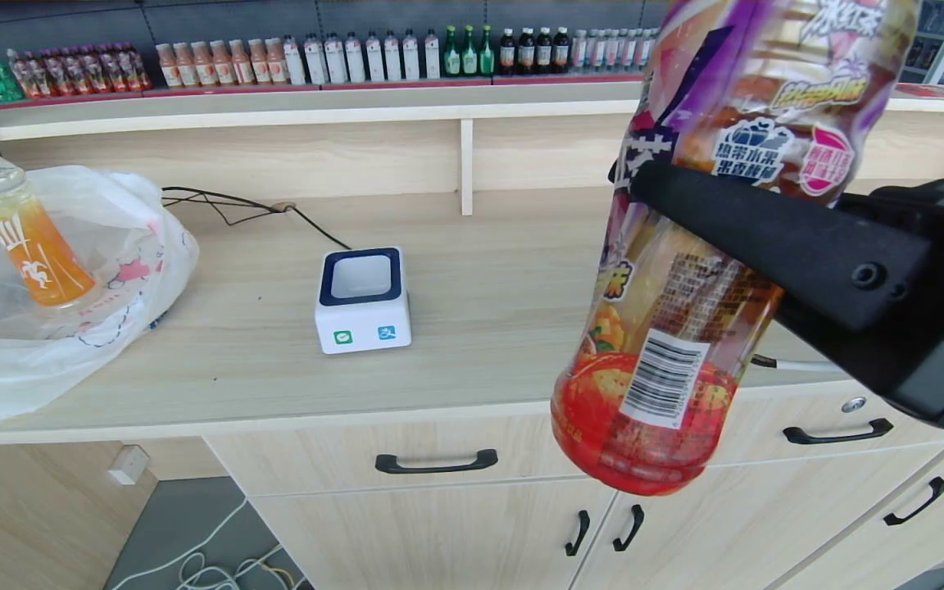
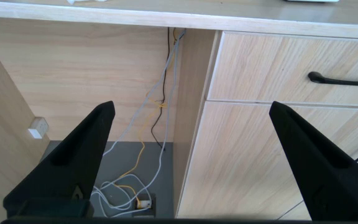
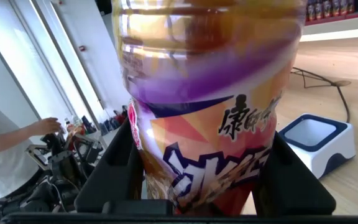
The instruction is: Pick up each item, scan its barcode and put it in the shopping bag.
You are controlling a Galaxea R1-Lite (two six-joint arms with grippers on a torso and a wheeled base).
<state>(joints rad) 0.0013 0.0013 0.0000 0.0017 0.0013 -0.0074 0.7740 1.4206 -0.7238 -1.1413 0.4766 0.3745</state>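
My right gripper (image 1: 714, 209) is shut on a large drink bottle (image 1: 685, 270) with a purple and orange label, held high and close to the head camera, its barcode facing out near its red base. The same bottle (image 3: 210, 106) sits between the black fingers (image 3: 107, 171) in the right wrist view. The white scanner (image 1: 362, 301) with a dark blue rim stands on the wooden counter (image 1: 488, 311), left of the bottle. The white shopping bag (image 1: 62, 295) lies at the counter's left end with an orange drink bottle (image 1: 17, 221) in it. My left gripper (image 2: 188, 155) is open, low before the cabinet fronts.
A black cable (image 1: 234, 205) runs from the scanner toward the back of the counter. Drawers and doors with black handles (image 1: 436, 464) are below the counter. Shelves of bottles (image 1: 357, 53) line the far wall. Loose cables (image 2: 135, 186) lie on the floor.
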